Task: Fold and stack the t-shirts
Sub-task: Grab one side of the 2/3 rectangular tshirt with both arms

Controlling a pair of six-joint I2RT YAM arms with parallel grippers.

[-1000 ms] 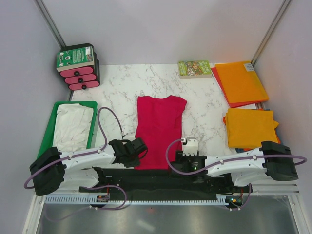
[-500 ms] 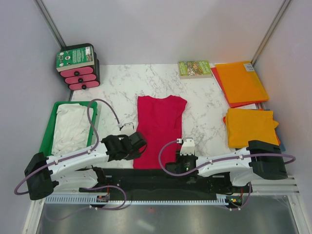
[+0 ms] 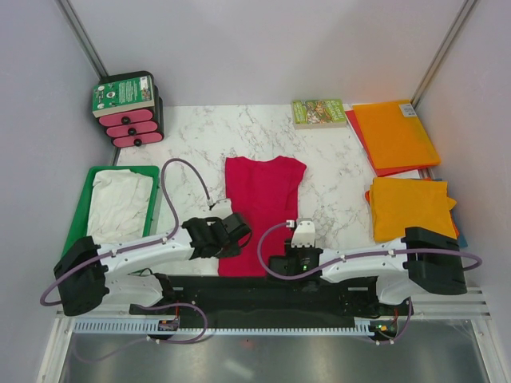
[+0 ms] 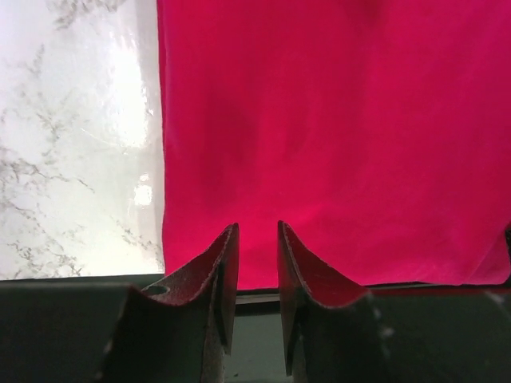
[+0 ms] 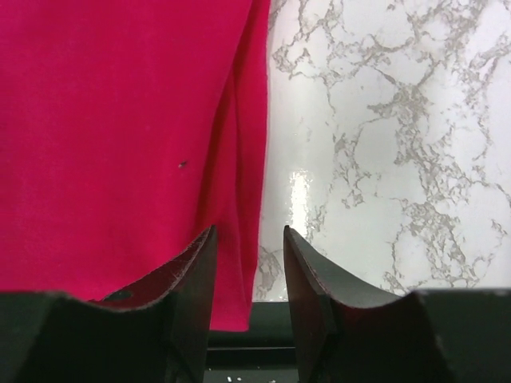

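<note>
The left pincer (image 4: 257,231) has its two fingers a narrow gap apart with nothing between them. It hangs over the near hem of the crimson t-shirt (image 4: 335,120), just inward of the shirt's left corner. The right pincer (image 5: 247,235) is spread wider, also empty, and straddles the shirt's right edge: one finger over cloth, the other over bare marble.

Both sit at the near corners, I judge, so the hem can be pinched at two points and carried away from the arm bases, folding the shirt in half (neither has closed on cloth yet). Beyond the pincers the shirt lies flat on the desk (image 3: 335,183), lengthwise, collar at the far end. A doubled strip along its right side suggests the sides are already turned in.

Outward of the left pincer, well apart, sits a green tray (image 3: 77,219). It holds a white t-shirt (image 3: 120,207), rumpled and unfolded, which fills it. Outward of the right pincer lies a folded orange t-shirt (image 3: 411,207), probably the stack the crimson one should join. Farther beyond, in the far corner, a second orange t-shirt (image 3: 395,132) lies flat on something red. A small book (image 3: 318,112) rests just beside it, toward the middle
</note>
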